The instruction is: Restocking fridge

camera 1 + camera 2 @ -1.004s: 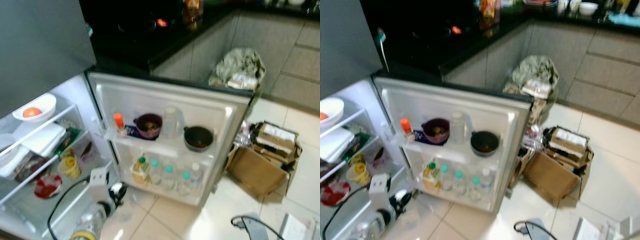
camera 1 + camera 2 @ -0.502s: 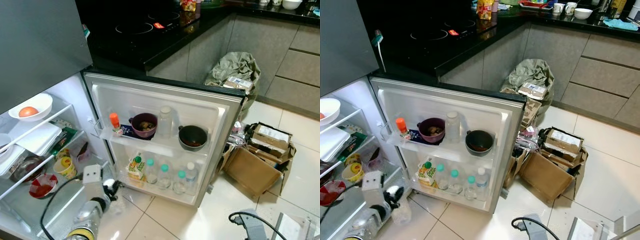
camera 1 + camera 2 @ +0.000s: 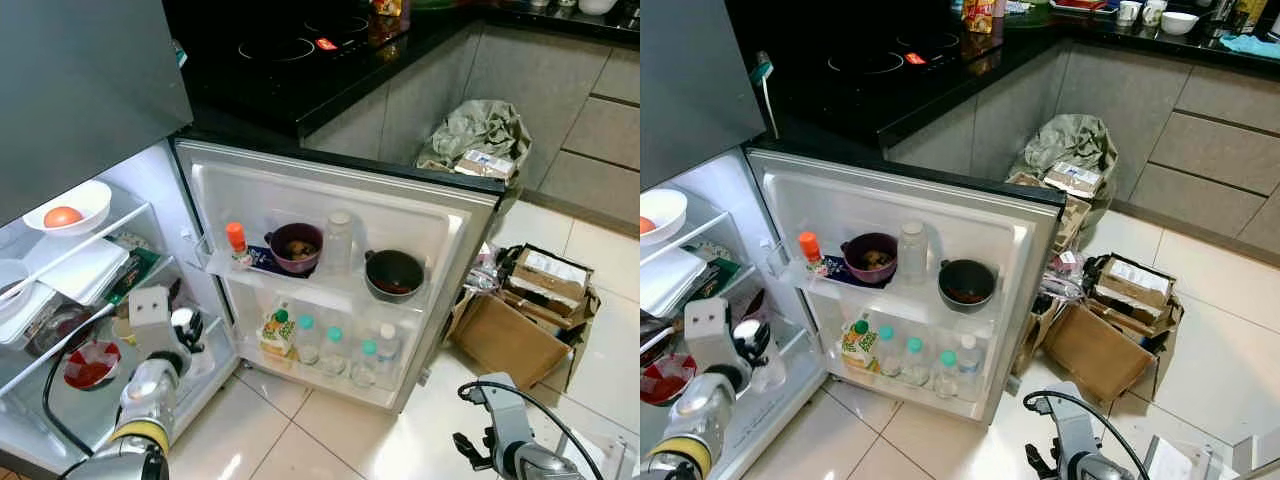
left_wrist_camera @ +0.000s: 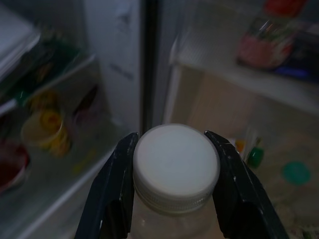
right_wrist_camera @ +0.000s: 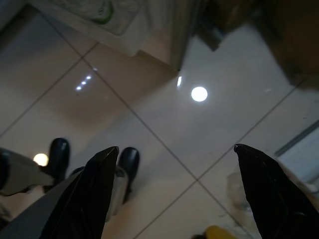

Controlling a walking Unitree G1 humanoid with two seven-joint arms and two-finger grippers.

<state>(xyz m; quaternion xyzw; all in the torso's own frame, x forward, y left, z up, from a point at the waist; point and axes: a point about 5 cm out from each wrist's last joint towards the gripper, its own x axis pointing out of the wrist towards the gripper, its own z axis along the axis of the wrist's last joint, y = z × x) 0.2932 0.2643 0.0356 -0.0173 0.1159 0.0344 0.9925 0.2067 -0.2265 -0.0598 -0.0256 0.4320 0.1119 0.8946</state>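
No writing can be read anywhere here. The juice carton on the fridge door's lower shelf and the small box on the rubbish bag both carry print, but it is too small and blurred to make out.

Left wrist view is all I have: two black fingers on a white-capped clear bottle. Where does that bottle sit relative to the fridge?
Observer: The clear plastic bottle with a white cap is held by the left gripper at the open fridge's lower shelves, beside the door.
Operator: What's the right arm doing?
Observer: The right gripper hangs open over the beige floor tiles.
Operator: Any room on the door?
Observer: The lower door rack already holds three teal-capped bottles, a white-capped one and a juice carton.
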